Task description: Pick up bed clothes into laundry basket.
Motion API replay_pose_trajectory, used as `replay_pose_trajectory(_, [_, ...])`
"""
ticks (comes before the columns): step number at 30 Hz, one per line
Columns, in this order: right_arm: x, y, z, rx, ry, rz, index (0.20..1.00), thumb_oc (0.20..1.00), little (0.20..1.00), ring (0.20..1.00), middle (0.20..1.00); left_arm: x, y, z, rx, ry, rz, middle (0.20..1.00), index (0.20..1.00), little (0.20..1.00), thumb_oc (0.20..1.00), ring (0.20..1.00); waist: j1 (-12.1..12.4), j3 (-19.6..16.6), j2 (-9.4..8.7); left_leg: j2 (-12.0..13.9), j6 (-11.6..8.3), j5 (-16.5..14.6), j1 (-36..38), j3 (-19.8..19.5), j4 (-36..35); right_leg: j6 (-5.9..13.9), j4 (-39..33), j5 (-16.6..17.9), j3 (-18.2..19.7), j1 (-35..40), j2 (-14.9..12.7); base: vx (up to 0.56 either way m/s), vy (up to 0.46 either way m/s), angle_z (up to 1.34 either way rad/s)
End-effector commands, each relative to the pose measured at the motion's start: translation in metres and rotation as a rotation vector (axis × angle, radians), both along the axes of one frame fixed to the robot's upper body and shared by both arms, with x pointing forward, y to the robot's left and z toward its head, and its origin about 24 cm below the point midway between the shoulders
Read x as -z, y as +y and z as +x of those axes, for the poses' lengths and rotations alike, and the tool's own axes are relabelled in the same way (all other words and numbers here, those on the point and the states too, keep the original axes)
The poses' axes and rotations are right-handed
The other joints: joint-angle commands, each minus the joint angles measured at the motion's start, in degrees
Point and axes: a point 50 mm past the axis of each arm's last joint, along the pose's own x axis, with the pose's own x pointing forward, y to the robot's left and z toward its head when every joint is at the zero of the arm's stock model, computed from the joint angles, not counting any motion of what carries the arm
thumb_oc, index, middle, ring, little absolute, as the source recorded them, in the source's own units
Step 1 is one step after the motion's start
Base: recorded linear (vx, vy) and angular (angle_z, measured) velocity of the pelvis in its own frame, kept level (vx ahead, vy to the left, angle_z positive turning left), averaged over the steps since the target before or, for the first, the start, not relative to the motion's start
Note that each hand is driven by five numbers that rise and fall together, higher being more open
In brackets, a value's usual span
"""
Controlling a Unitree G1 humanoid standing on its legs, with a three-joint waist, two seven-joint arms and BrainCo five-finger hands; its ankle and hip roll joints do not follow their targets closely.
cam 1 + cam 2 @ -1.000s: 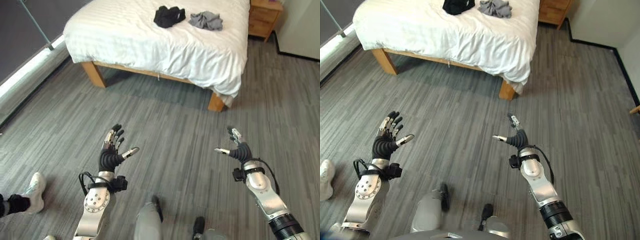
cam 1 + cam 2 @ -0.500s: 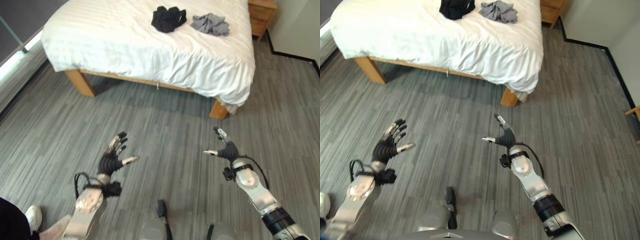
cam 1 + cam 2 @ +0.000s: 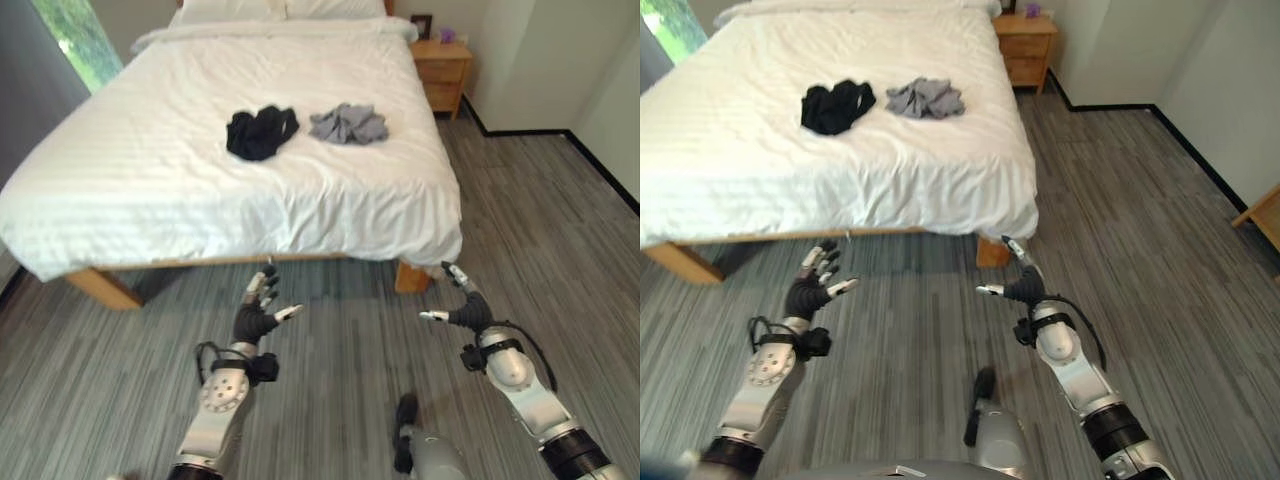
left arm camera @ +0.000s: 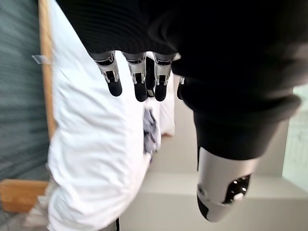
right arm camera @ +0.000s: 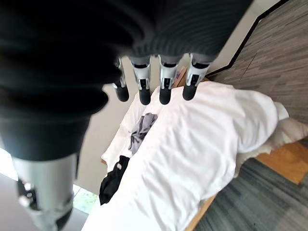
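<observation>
Two clothes [image 3: 262, 132] [image 3: 348, 123] lie on bed [image 3: 150, 190]; both robot hands [image 3: 258, 312] [image 3: 462, 308] spread, empty

**Both hands raised, open and empty**

The left arm comes up from the lower left, its left hand [image 3: 256, 312] lifted with fingers [image 4: 140, 86] straight and spread, thumb out to the right. The right arm reaches in from the lower right, forearm angled toward the far side; the right hand [image 3: 464, 308] has its fingers [image 5: 164, 89] extended and thumb pointing left. Neither hand holds or touches anything.
</observation>
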Motion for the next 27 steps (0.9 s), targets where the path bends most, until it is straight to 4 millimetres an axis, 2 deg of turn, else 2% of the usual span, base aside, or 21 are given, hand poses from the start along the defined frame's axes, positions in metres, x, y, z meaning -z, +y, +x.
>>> replay_pose_trajectory(1, [-0.033,0.007,0.015,-0.015,-0.156,0.076,1.0,1.0,1.0,1.0,1.0,-0.045,0.003,0.01,0.049,-0.209,0.025,1.0,1.0,1.0,1.0,1.0,0.7,2.9,-4.63,1.2,0.52,4.7,-8.2,2.7,14.8,6.41,-4.7,-6.4,-1.3,9.6,-4.8,0.28,-0.155,-0.03])
replay_pose_trajectory(2, [-0.033,0.005,0.015,-0.009,-0.156,0.082,1.0,1.0,1.0,1.0,1.0,-0.047,0.001,0.011,0.058,-0.217,0.011,1.0,1.0,1.0,1.0,1.0,1.1,3.2,-5.15,2.8,-0.25,6.8,-10.5,3.6,20.6,5.66,-4.7,-7.9,-1.4,11.2,-4.8,0.4,-0.205,-0.08])
replay_pose_trajectory(3, [-0.034,0.003,0.016,-0.004,-0.159,0.083,1.0,1.0,1.0,1.0,1.0,-0.047,0.0,0.012,0.059,-0.215,-0.002,1.0,1.0,1.0,1.0,1.0,1.9,4.0,-6.02,5.0,-0.52,7.5,-14.2,5.2,25.4,5.09,-4.7,-9.2,-1.7,12.8,-5.1,0.33,-0.137,-0.02])
replay_pose_trajectory(4, [-0.035,0.001,0.016,0.004,-0.162,0.077,1.0,1.0,1.0,1.0,1.0,-0.047,-0.001,0.012,0.061,-0.212,-0.014,1.0,1.0,1.0,1.0,1.0,2.3,4.6,-6.37,7.4,0.03,6.5,-16.6,7.0,27.5,4.9,-4.7,-9.8,-1.6,13.9,-5.2,0.35,-0.059,0.04])
replay_pose_trajectory(5, [-0.037,-0.003,0.017,0.008,-0.167,0.058,1.0,1.0,1.0,1.0,1.0,-0.047,-0.001,0.013,0.058,-0.206,-0.027,1.0,1.0,1.0,1.0,1.0,2.6,5.1,-6.41,10.3,-0.38,5.2,-17.5,8.3,25.4,5.51,-4.7,-11.2,-1.7,15.2,-4.8,0.34,0.057,-0.04])
replay_pose_trajectory(6, [-0.039,-0.004,0.019,0.011,-0.174,0.045,1.0,1.0,1.0,1.0,1.0,-0.048,0.001,0.014,0.053,-0.209,-0.033,1.0,1.0,1.0,1.0,1.0,2.8,5.3,-6.27,11.3,0.5,4.4,-17.7,10.3,19.6,6.21,-4.7,-11.5,-2.0,15.8,-4.9,0.33,0.127,-0.14])
replay_pose_trajectory(8, [-0.041,-0.005,0.018,0.002,-0.179,0.018,1.0,1.0,1.0,1.0,1.0,-0.05,0.004,0.011,0.049,-0.215,-0.017,1.0,1.0,1.0,1.0,1.0,3.2,5.5,-5.67,10.1,1.74,4.9,-17.8,11.2,8.7,7.29,-4.7,-12.1,-1.1,16.3,-4.8,0.26,0.234,-0.28])
replay_pose_trajectory(9, [-0.043,-0.004,0.018,-0.014,-0.189,-0.012,1.0,1.0,1.0,1.0,1.0,-0.051,0.005,0.009,0.049,-0.225,-0.011,1.0,1.0,1.0,1.0,1.0,3.5,5.3,-5.37,9.6,1.78,7.2,-17.5,11.5,2.2,8.15,-4.7,-12.2,-1.0,16.5,-5.0,0.36,0.393,-0.64])
replay_pose_trajectory(10, [-0.047,-0.001,0.018,-0.063,-0.207,-0.121,1.0,1.0,1.0,1.0,1.0,-0.052,0.006,0.005,0.041,-0.23,-0.019,1.0,1.0,1.0,1.0,1.0,4.3,5.0,-4.5,9.2,1.33,12.1,-16.8,9.0,-9.3,9.33,-4.7,-12.7,0.0,17.0,-5.1,0.3,0.402,-0.77])
replay_pose_trajectory(11, [-0.05,0.001,0.019,-0.085,-0.222,-0.187,1.0,1.0,1.0,1.0,1.0,-0.049,0.008,0.003,0.029,-0.217,-0.029,1.0,1.0,1.0,1.0,1.0,5.2,5.3,-4.2,9.9,1.54,14.8,-18.0,7.5,-12.7,9.37,-4.7,-12.4,0.0,16.7,-5.3,0.26,0.405,-0.75])
replay_pose_trajectory(12, [-0.052,0.004,0.021,-0.101,-0.234,-0.258,1.0,1.0,1.0,1.0,1.0,-0.045,0.009,0.001,0.014,-0.198,-0.046,1.0,1.0,1.0,1.0,1.0,6.3,5.7,-4.41,11.1,1.15,15.2,-19.7,5.1,-14.6,9.66,-4.7,-12.9,0.5,17.4,-5.9,0.17,0.287,-0.56])
replay_pose_trajectory(14, [-0.051,0.005,0.021,-0.102,-0.245,-0.336,1.0,1.0,1.0,1.0,1.0,-0.041,0.009,-0.004,0.011,-0.184,-0.039,1.0,1.0,1.0,1.0,1.0,7.3,5.8,-4.51,12.3,0.31,15.8,-21.9,1.9,-15.6,10.13,-4.7,-13.5,1.1,18.7,-6.4,0.24,0.266,-0.57])
replay_pose_trajectory(16, [-0.054,0.006,0.025,-0.104,-0.276,-0.465,1.0,1.0,1.0,1.0,1.0,-0.041,0.013,-0.01,0.009,-0.19,0.02,1.0,1.0,1.0,1.0,1.0,7.8,4.8,-4.06,12.7,0.38,15.9,-21.8,0.9,-15.6,10.6,-4.7,-13.3,2.0,19.1,-6.1,0.27,0.297,-0.28])
replay_pose_trajectory(18, [-0.065,0.004,0.031,-0.066,-0.343,-0.554,1.0,1.0,1.0,1.0,1.0,-0.046,0.016,-0.013,-0.008,-0.219,0.069,1.0,1.0,1.0,1.0,1.0,8.3,3.8,-4.61,12.0,0.5,15.9,-21.1,1.3,-15.6,11.16,-4.7,-12.5,2.6,19.6,-6.9,0.27,0.287,-0.26])
replay_pose_trajectory(20, [-0.072,0.004,0.033,-0.02,-0.38,-0.562,1.0,1.0,1.0,1.0,1.0,-0.046,0.023,-0.015,-0.041,-0.219,0.104,1.0,1.0,1.0,1.0,1.0,8.9,2.8,-6.19,10.3,1.77,14.9,-20.3,2.1,-15.6,11.73,-4.7,-10.5,2.8,20.7,-8.0,0.31,0.282,0.04])
replay_pose_trajectory(22, [-0.078,0.008,0.033,0.01,-0.421,-0.549,1.0,1.0,1.0,1.0,1.0,-0.048,0.033,-0.015,-0.071,-0.222,0.169,1.0,1.0,1.0,1.0,1.0,9.5,2.8,-7.24,8.9,3.11,13.3,-18.8,3.5,-15.6,12.39,1.3,-9.5,2.1,20.0,-10.1,0.24,0.248,0.19])
replay_pose_trajectory(23, [-0.078,0.008,0.033,0.011,-0.421,-0.548,1.0,1.0,1.0,1.0,1.0,-0.048,0.033,-0.015,-0.071,-0.222,0.171,1.0,1.0,1.0,1.0,1.0,9.6,2.8,-7.48,8.7,3.2,13.3,-18.8,3.7,-15.6,12.49,1.8,-9.7,2.3,19.7,-10.4,0.18,0.287,0.1])
replay_pose_trajectory(24, [-0.085,0.013,0.038,0.036,-0.46,-0.525,1.0,1.0,1.0,1.0,1.0,-0.05,0.041,-0.013,-0.107,-0.221,0.193,1.0,1.0,1.0,1.0,1.0,10.0,3.8,-7.85,7.4,4.56,11.9,-17.5,4.7,-15.6,13.09,11.4,-6.2,2.4,15.4,-13.4,0.17,0.297,0.02])
replay_pose_trajectory(25, [-0.09,0.013,0.042,0.053,-0.48,-0.526,1.0,1.0,1.0,1.0,1.0,-0.049,0.044,-0.011,-0.115,-0.216,0.203,1.0,1.0,1.0,1.0,1.0,10.0,4.3,-7.75,7.1,4.97,11.4,-17.1,5.2,-15.6,13.04,14.8,-5.3,2.7,13.3,-14.1,0.17,0.29,0.15])
replay_pose_trajectory(26, [-0.09,0.013,0.042,0.053,-0.48,-0.526,1.0,1.0,1.0,1.0,1.0,-0.049,0.044,-0.011,-0.115,-0.216,0.203,1.0,1.0,1.0,1.0,1.0,10.0,4.3,-7.77,7.1,4.97,11.4,-17.1,5.2,-15.6,13.04,14.8,-5.4,2.7,13.3,-14.1,0.19,0.251,0.14])
replay_pose_trajectory(27, [-0.103,0.012,0.05,0.077,-0.519,-0.574,1.0,1.0,1.0,1.0,1.0,-0.051,0.05,-0.01,-0.131,-0.217,0.227,1.0,1.0,1.0,1.0,1.0,10.2,4.8,-7.59,6.1,5.63,10.3,-16.6,5.0,-15.6,12.56,18.2,-5.2,3.0,10.9,-13.6,0.2,0.192,0.22])
